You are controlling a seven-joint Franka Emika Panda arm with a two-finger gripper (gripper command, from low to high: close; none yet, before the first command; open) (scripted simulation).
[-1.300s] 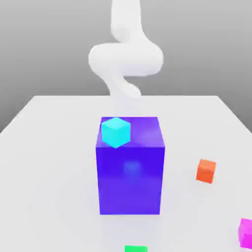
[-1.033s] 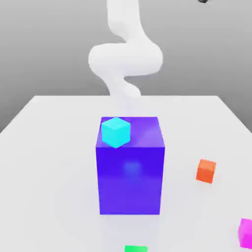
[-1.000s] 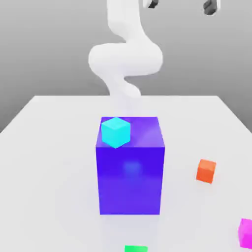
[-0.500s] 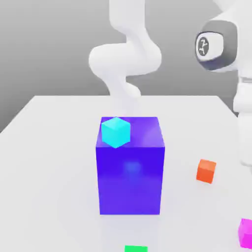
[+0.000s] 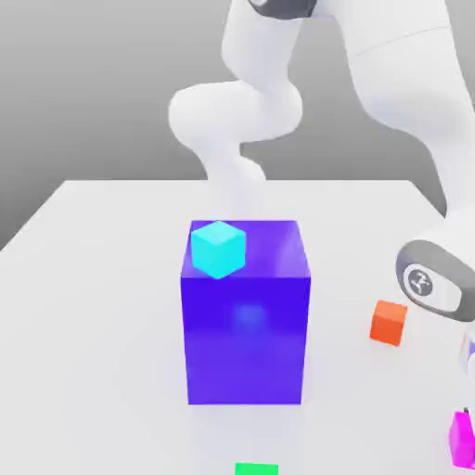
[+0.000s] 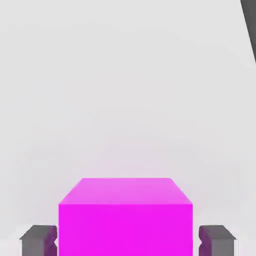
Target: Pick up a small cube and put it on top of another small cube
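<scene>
A small magenta cube (image 6: 125,220) rests on the white table, with my gripper (image 6: 126,241) open around it. One dark finger (image 6: 37,241) stands at each side of the cube. In the exterior view the magenta cube (image 5: 461,436) lies at the near right corner, under the lowered white arm (image 5: 429,278). A small cyan cube (image 5: 218,248) sits on top of a large blue block (image 5: 246,334) in the middle of the table. A small orange cube (image 5: 389,322) lies on the table between the block and the arm.
A green cube (image 5: 256,469) shows partly at the near edge of the exterior view. The white table (image 5: 102,306) stretches out on the exterior view's left of the blue block. The table's edge lies well beyond the magenta cube.
The arm has swung down from above to the exterior view's right, beside the orange cube. The fingers have come down on either side of the magenta cube. The cubes have not moved.
</scene>
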